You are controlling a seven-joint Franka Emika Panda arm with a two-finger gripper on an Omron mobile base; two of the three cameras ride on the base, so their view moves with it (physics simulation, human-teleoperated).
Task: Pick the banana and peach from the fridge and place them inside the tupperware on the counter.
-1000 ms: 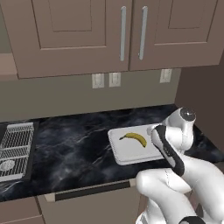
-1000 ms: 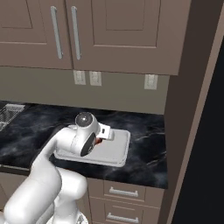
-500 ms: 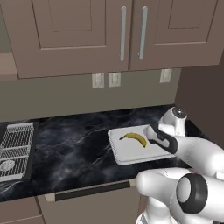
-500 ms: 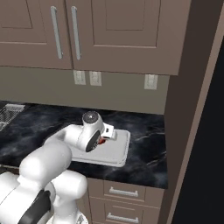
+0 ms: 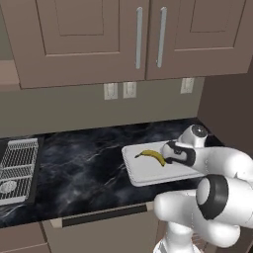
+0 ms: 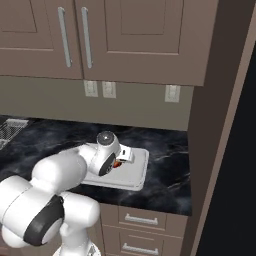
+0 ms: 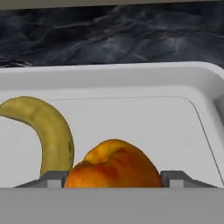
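The white tupperware (image 5: 141,174) rests on the black marble counter (image 5: 84,163), with the yellow banana (image 5: 152,156) lying inside it. My gripper (image 5: 169,153) hovers low over the tray's right part, just right of the banana. In the hand view the orange-red peach (image 7: 113,164) sits between my two fingertips (image 7: 52,178), which are shut on it. There the banana (image 7: 50,131) curves at its left and the tupperware floor and rim (image 7: 131,78) lie behind. From the right base view a red sliver of the peach (image 6: 117,163) shows at the gripper (image 6: 120,161) over the tupperware (image 6: 139,175).
A grey wire rack (image 5: 17,163) sits at the counter's far left. Brown wall cabinets (image 5: 138,39) hang overhead, with outlets (image 5: 118,90) on the wall. A tall brown panel (image 6: 210,125) and the black fridge (image 6: 240,190) bound the right side. Drawers (image 6: 140,220) lie under the counter (image 6: 170,170).
The arm's elbow has swung out to the right in the left base view. The hand, still holding the peach, has sunk slightly toward the tray beside the banana.
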